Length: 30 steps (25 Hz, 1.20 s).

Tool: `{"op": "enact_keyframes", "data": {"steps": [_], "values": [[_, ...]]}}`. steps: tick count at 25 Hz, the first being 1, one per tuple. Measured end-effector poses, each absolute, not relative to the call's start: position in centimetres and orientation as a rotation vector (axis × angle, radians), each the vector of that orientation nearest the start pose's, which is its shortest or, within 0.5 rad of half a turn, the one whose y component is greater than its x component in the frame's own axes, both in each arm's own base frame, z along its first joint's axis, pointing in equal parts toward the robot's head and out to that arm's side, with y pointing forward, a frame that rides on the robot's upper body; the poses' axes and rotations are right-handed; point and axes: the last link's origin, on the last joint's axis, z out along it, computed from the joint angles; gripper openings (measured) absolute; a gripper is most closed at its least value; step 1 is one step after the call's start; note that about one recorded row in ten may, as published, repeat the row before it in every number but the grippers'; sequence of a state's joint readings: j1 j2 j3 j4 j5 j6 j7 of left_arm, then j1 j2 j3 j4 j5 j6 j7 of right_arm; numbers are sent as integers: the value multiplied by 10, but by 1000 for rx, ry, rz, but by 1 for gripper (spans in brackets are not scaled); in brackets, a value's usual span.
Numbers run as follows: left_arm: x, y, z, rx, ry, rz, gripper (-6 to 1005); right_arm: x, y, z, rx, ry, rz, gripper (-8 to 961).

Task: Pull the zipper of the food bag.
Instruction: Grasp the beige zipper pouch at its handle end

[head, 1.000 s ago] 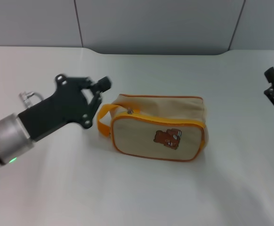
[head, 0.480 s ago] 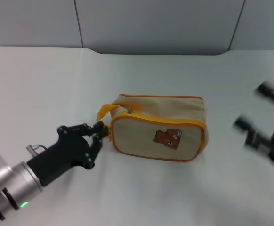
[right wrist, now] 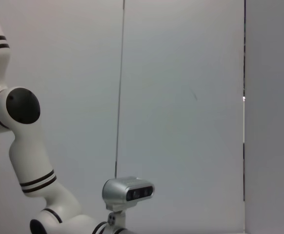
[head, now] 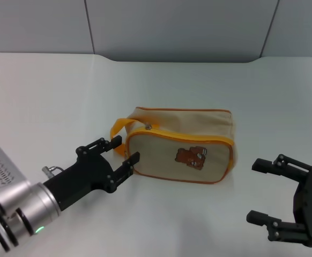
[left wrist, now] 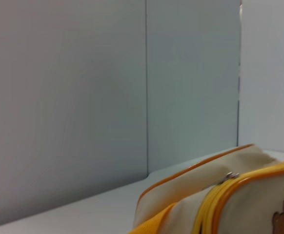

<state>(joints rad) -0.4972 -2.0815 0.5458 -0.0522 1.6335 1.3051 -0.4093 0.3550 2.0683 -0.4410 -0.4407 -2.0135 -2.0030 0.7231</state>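
Observation:
The beige food bag with yellow-orange piping and a brown bear print lies on the white table in the head view. Its orange strap loop points toward my left arm. The zipper's silver pull tab sits at the strap end of the top panel. My left gripper is open, low at the strap end of the bag, its fingers just short of the bag. My right gripper is open and empty, apart from the bag's other end. The left wrist view shows the bag and the pull tab close up.
The white table runs back to a grey wall. The right wrist view shows only the wall and the robot's own white left arm and its wrist camera.
My left gripper dropped from beside the strap to table height and opened near the bag's end. My right gripper came down from the far right edge to beside the bag's other end.

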Motion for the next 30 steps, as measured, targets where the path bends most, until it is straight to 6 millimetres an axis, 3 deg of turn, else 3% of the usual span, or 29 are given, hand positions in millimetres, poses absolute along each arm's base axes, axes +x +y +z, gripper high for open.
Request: {"op": "enact_keyframes", "data": {"steps": [9,19,25,30], "values": [[-290,294,-90,-2347,-466,-749,709,289,231,7,-2679,165,1112,809],[-289,293,-91,-2341,-478,-764,472,291,233,5,-2676,191,1079,809],[-288,292,-90,-2334,-472,-779,272,292,234,3,-2671,202,1064,809],[-286,290,-91,-2336,-472,-796,235,293,234,3,-2669,206,1063,809]]}}
